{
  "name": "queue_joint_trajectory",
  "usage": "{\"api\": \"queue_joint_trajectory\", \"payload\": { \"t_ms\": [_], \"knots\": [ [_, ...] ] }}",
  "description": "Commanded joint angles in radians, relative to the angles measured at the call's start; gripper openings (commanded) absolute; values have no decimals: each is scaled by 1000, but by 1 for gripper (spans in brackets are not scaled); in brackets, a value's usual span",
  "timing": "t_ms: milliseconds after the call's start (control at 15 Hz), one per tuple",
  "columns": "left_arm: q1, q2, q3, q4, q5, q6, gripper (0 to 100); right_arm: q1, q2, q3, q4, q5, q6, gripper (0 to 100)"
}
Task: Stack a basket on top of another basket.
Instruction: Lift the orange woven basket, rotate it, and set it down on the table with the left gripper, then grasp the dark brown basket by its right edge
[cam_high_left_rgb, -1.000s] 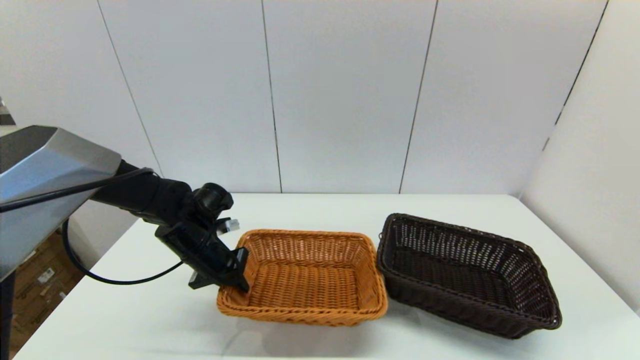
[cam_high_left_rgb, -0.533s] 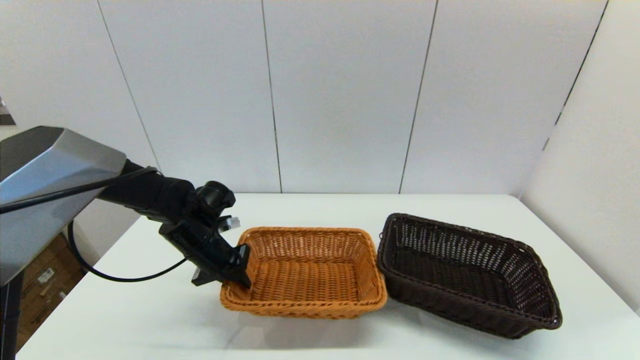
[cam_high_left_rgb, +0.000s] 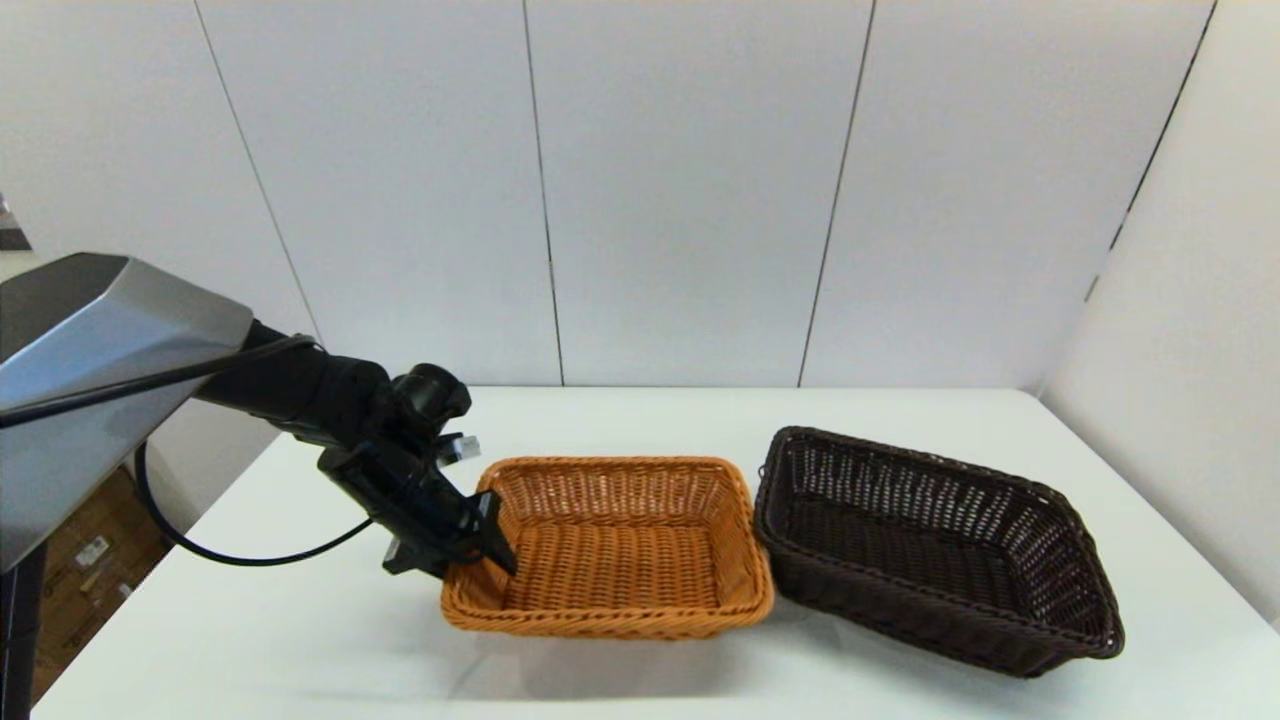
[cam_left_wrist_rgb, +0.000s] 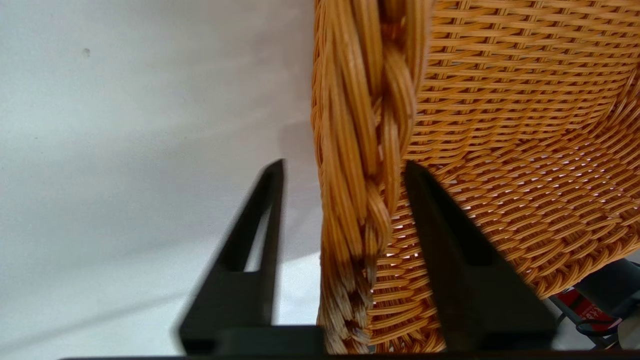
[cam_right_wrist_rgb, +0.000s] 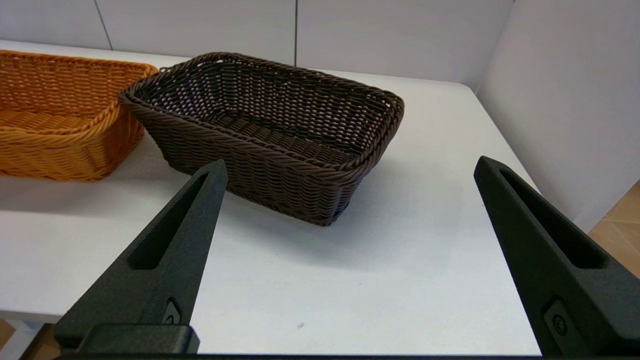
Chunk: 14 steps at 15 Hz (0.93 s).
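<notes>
Silver-grey arm shell (cam_high_left_rgb: 90, 330), black cable (cam_high_left_rgb: 230, 555), black end effector (cam_high_left_rgb: 470, 540)

- No text, label, brand, number or sign is legible anywhere.
- A red tag (cam_left_wrist_rgb: 590, 311) bears marks too blurred to read.

Head view: set high, facing forward and down over the white tabletop (cam_high_left_rgb: 900, 420), far enough to take in the orange-tan rectangular wicker basket (cam_high_left_rgb: 610, 545), the dark brown rectangular wicker basket (cam_high_left_rgb: 935, 545) and the left end effector (cam_high_left_rgb: 480, 550). Left wrist view: very close, looking along the left end effector (cam_left_wrist_rgb: 345, 210), crossed down the middle by the orange-tan basket's braided rim (cam_left_wrist_rgb: 367, 125), also seen from the head. Right wrist view: low, well back, looking past the wide-apart right end effector (cam_right_wrist_rgb: 350, 172) at both baskets; shared with the head view.
</notes>
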Motion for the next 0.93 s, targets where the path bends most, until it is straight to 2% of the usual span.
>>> {"api": "queue_joint_trajectory", "payload": {
  "t_ms": [67, 400, 733, 933],
  "knots": [
    [1, -61, 1, 3, -3, -4, 100, 0, 1, 0, 0, 1, -1, 100],
    [2, -481, 122, 11, 5, 8, 100, 0, 1, 0, 0, 1, -1, 100],
    [-58, -1118, 421, 73, 156, 105, 100, 0, 1, 0, 0, 1, -1, 100],
    [-53, -1412, 538, 170, 170, 117, 100, 0, 1, 0, 0, 1, -1, 100]
  ]
}}
